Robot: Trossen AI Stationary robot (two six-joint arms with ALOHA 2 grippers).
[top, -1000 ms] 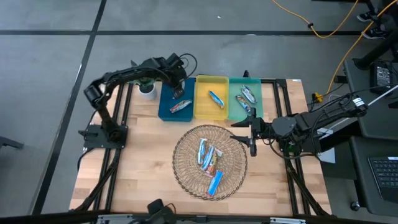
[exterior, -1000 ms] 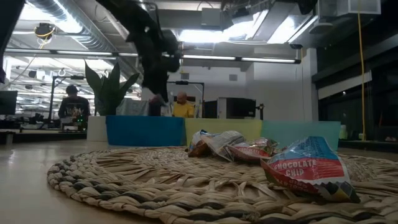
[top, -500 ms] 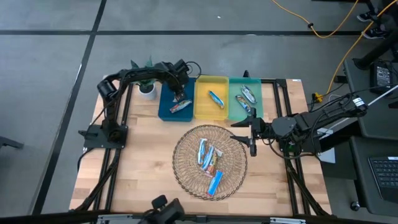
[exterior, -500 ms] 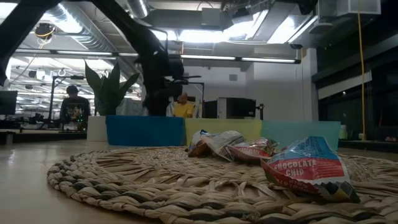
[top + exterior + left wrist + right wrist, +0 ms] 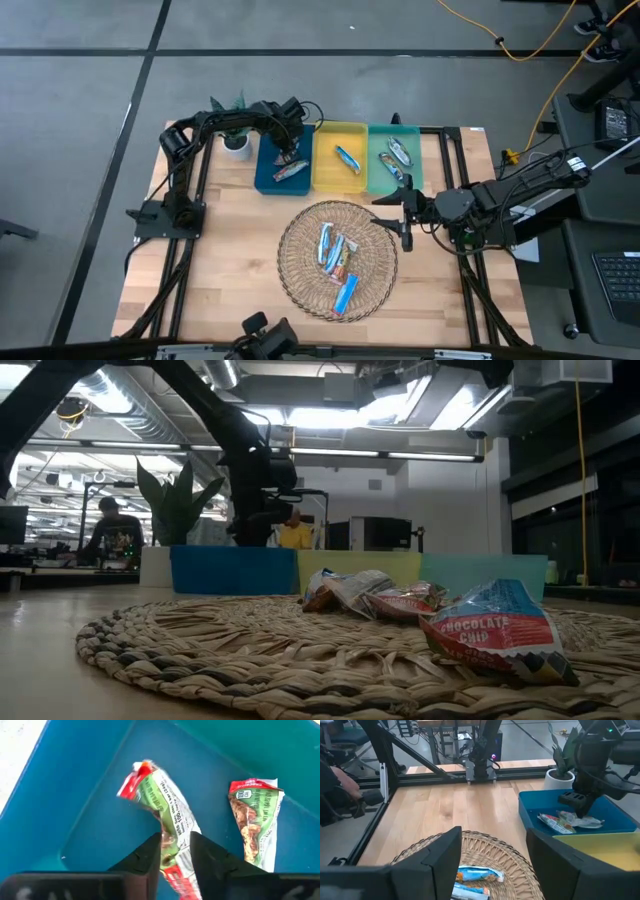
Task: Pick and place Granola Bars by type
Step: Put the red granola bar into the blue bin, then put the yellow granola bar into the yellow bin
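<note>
My left gripper (image 5: 288, 150) is low inside the blue tray (image 5: 265, 178), opening around a green and red granola bar (image 5: 162, 802). A second green bar (image 5: 254, 820) lies flat on that tray's floor beside it. The yellow tray (image 5: 325, 178) holds one blue bar (image 5: 348, 158), and the green tray (image 5: 412, 180) holds two silver-blue bars (image 5: 397, 155). Several more bars (image 5: 335, 250) lie in the round wicker basket (image 5: 290, 262). My right gripper (image 5: 393, 218) hangs open at the basket's right rim, touching nothing. My left gripper is letting go of the green and red bar between its two fingers (image 5: 150, 855), near one end of the wrapper (image 5: 175, 845). It comes from above, pointing down into the blue tray. The bar's free red end (image 5: 137, 772) slants away toward the tray floor; whether it rests there I cannot tell.
A small potted plant (image 5: 236, 142) stands left of the blue tray. The three trays sit side by side along the far edge. Bare wood (image 5: 225, 250) lies left of the basket. People show in the room beyond (image 5: 112, 530).
My left gripper has come down into the blue tray with the green bar still between its fingers, shifting slightly toward the near edge. My right arm has kept still.
</note>
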